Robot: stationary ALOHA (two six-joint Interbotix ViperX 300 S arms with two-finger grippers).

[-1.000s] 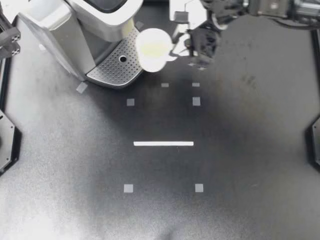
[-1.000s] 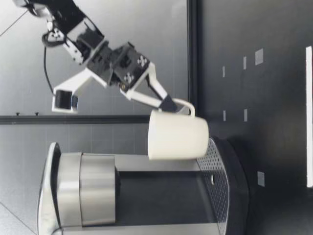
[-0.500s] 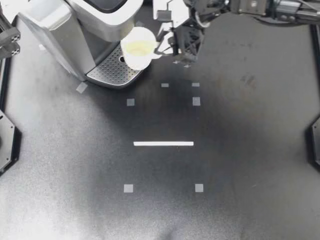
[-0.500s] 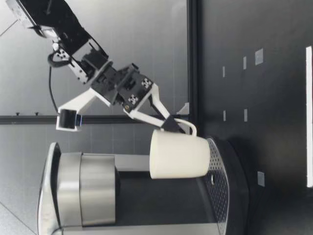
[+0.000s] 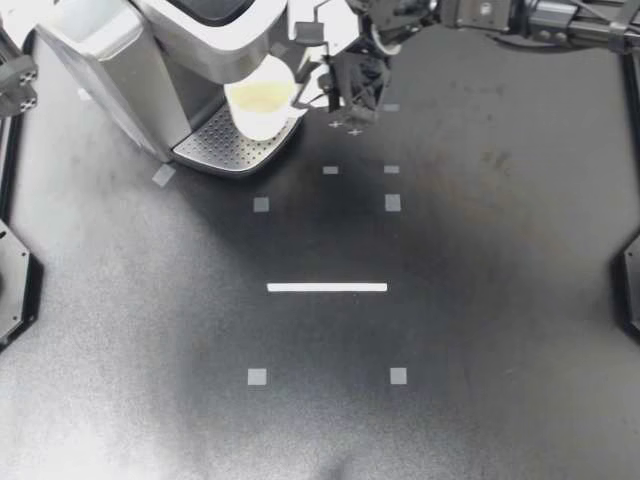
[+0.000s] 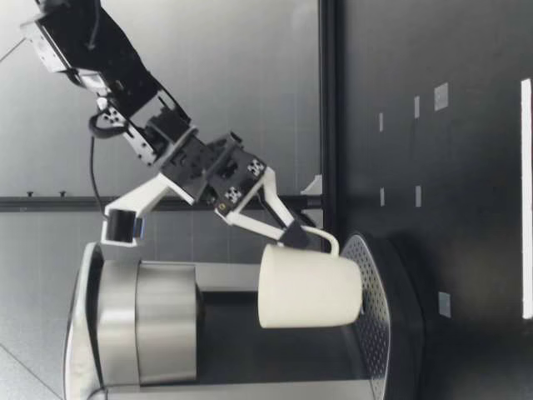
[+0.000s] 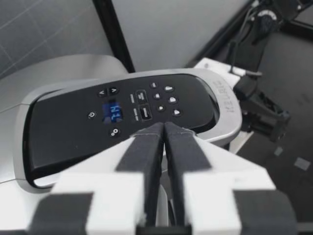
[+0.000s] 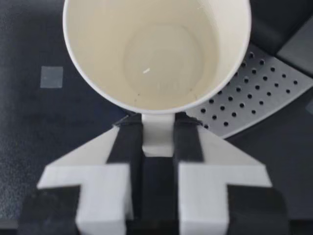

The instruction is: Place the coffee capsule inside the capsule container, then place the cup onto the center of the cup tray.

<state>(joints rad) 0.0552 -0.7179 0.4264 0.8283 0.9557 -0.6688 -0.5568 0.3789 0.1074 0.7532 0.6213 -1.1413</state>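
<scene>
My right gripper (image 5: pixel 312 92) is shut on the handle of the white cup (image 5: pixel 262 100), which it holds upright and empty over the perforated cup tray (image 5: pixel 225 147) of the coffee machine (image 5: pixel 150 50). In the low view the cup (image 6: pixel 308 287) hangs just above the tray (image 6: pixel 372 283), under the machine's head, with my right gripper (image 6: pixel 301 237) on its handle. The right wrist view shows the handle (image 8: pixel 157 133) pinched between both fingers and the tray (image 8: pixel 252 95) beneath the cup (image 8: pixel 156 54). My left gripper (image 7: pixel 164 128) is shut, empty, above the machine's control panel (image 7: pixel 122 105). No capsule is in view.
Small grey tape squares (image 5: pixel 392 203) and a white strip (image 5: pixel 327 287) mark the dark table. The machine stands at the table's far left corner. Black frame parts (image 5: pixel 12 280) line the table's side edges.
My right gripper has carried the cup leftward from beside the tray's edge to over the tray, under the machine's head, and slightly lower.
</scene>
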